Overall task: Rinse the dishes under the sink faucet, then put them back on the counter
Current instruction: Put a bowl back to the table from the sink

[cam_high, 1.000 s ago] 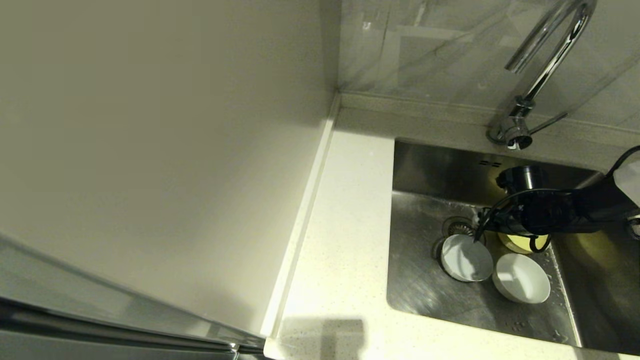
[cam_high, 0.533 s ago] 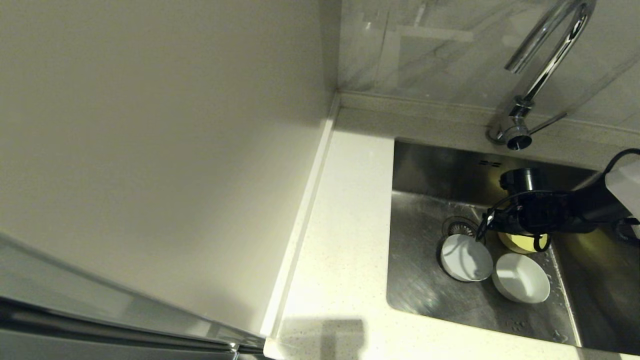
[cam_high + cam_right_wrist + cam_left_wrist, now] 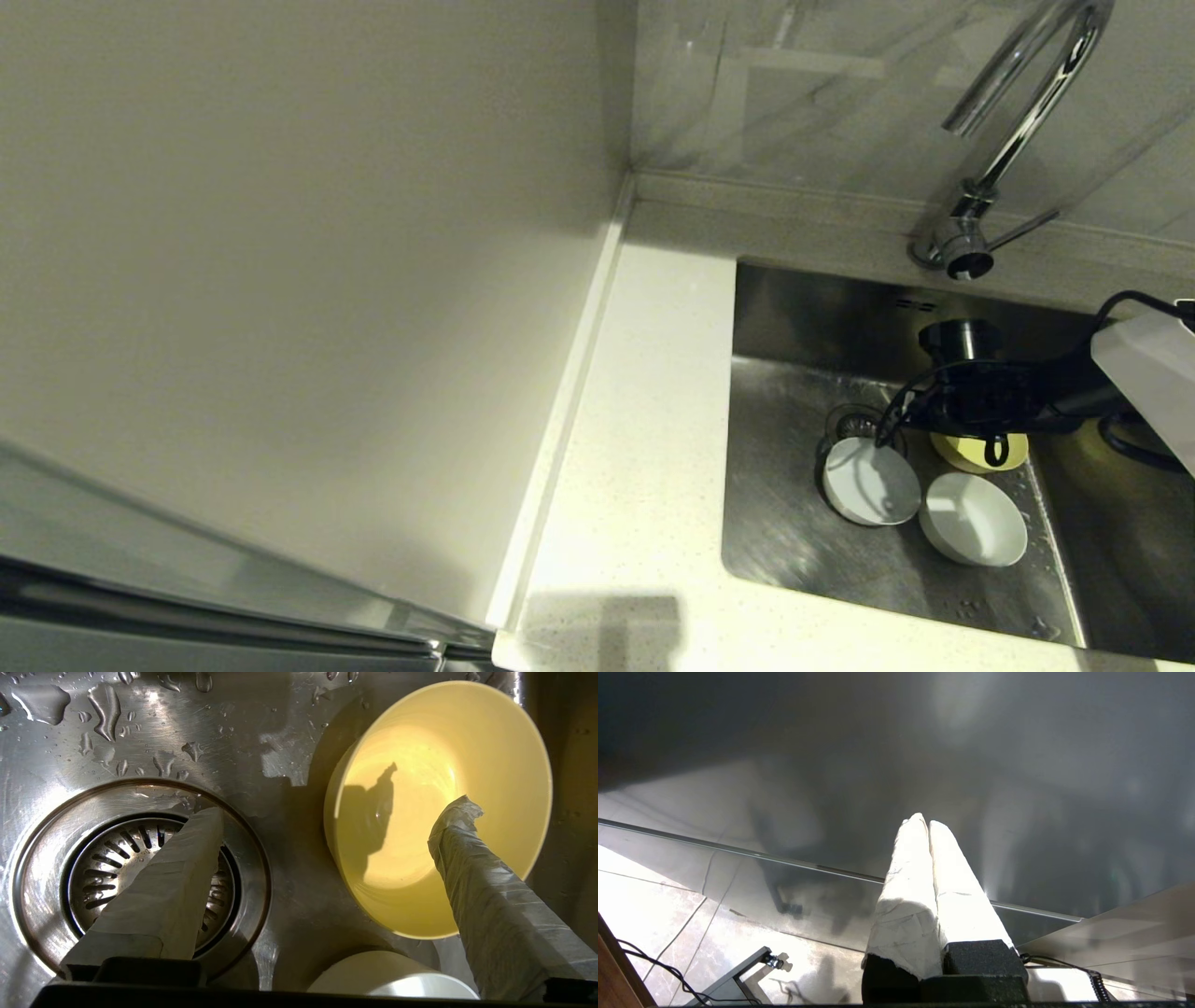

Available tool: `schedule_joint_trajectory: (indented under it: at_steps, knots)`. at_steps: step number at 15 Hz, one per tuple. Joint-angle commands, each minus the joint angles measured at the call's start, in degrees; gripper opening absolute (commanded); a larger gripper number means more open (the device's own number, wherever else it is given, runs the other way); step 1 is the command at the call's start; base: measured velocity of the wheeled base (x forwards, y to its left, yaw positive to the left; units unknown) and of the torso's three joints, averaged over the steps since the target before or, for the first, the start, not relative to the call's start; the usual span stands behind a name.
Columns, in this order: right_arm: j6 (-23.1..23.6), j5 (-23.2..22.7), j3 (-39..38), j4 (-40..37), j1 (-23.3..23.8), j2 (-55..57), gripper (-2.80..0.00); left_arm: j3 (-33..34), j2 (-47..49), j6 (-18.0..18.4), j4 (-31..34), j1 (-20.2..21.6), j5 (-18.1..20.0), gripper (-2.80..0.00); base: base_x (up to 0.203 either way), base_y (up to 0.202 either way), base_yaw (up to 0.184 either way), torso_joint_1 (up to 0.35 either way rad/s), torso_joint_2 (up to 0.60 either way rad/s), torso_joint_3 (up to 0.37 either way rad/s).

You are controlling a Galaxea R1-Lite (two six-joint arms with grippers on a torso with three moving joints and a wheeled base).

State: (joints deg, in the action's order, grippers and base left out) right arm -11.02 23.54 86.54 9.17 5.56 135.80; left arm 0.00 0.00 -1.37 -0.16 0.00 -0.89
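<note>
Three bowls lie in the steel sink (image 3: 784,551). Two white bowls (image 3: 870,481) (image 3: 973,519) sit side by side, the left one over the drain strainer's (image 3: 854,425) near edge. The pale yellow bowl (image 3: 444,807) lies behind them, partly hidden in the head view under my right wrist (image 3: 980,406). My right gripper (image 3: 334,809) hangs open low above the sink floor. One finger (image 3: 177,886) is over the strainer (image 3: 112,868) and the other finger (image 3: 472,868) is over the yellow bowl's hollow, holding nothing. My left gripper (image 3: 924,821) is shut and empty, parked away from the sink.
The chrome faucet (image 3: 1018,121) rises behind the sink with its side lever (image 3: 1022,229) pointing right; no water runs. The cream speckled counter (image 3: 644,420) lies left of the sink, bounded by a beige wall panel (image 3: 280,280). Drops wet the sink floor (image 3: 103,709).
My right arm has come further in from the right and the wrist has sunk a little over the yellow bowl. The three bowls have not moved.
</note>
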Motion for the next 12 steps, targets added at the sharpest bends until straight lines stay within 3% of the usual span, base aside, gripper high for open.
schedule_joint_trajectory:
  at_steps: [1, 4, 5, 12]
  knots:
    - [-0.05, 0.57, 0.67, 0.06, 0.05, 1.31, 0.0, 0.0, -0.26, -0.03, -0.02, 0.0, -0.02, -2.8, 0.0, 0.0, 0.0, 0.0, 0.0, 0.0]
    - [0.03, 1.42, 1.27, -0.03, 0.07, 2.1, 0.0, 0.0, -0.18, -0.03, -0.02, 0.0, -0.01, -2.8, 0.0, 0.0, 0.0, 0.0, 0.0, 0.0]
    - [0.23, 1.44, 1.27, -0.03, 0.07, 2.19, -2.8, 0.0, -0.18, -0.03, -0.02, 0.0, 0.01, -2.8, 0.0, 0.0, 0.0, 0.0, 0.0, 0.0]
    - [0.3, 3.08, -1.49, 1.09, -0.02, 1.84, -2.8, 0.0, -0.18, -0.03, -0.02, 0.0, 0.01, -2.8, 0.0, 0.0, 0.0, 0.0, 0.0, 0.0]
